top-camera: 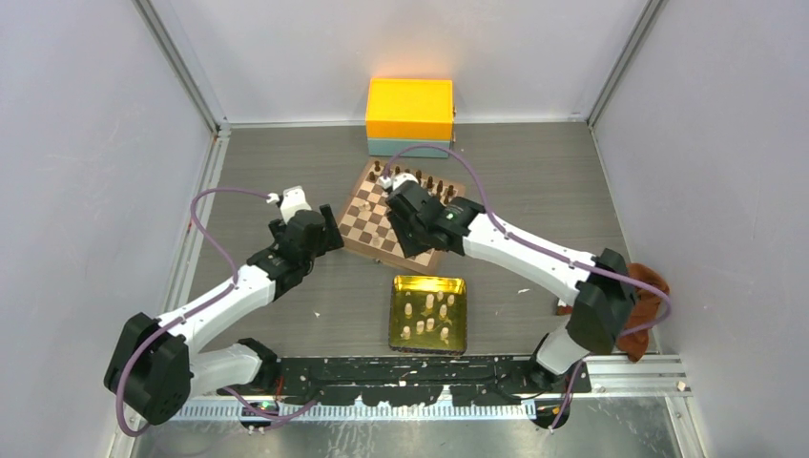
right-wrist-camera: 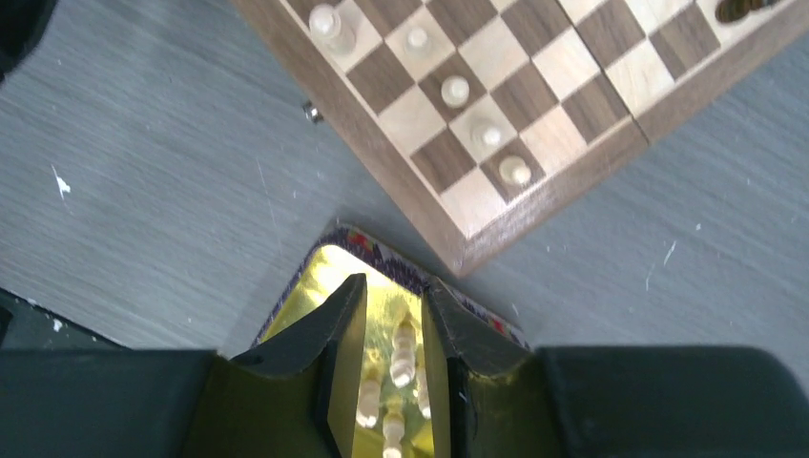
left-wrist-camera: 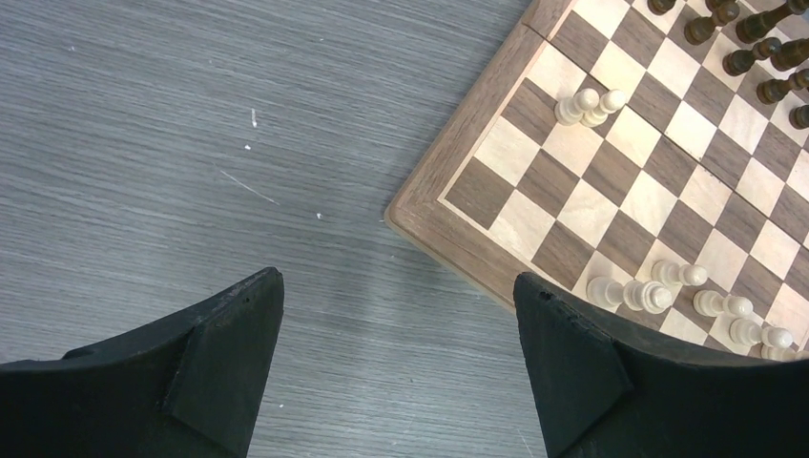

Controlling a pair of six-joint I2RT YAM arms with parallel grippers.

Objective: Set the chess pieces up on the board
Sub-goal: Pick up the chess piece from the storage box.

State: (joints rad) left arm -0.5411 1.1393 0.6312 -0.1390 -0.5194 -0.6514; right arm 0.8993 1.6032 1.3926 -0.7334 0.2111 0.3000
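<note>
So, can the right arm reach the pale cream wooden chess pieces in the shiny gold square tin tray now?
Probably yes: the right claw hangs open by a corner of the gold tray, nothing stands between them, and the cream pieces sit spaced apart inside.

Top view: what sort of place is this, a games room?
More likely a robot test booth: plain grey walls box in a small table, two robot arms are bolted to a metal rail at its near edge, and a chessboard lies in front of them.
</note>
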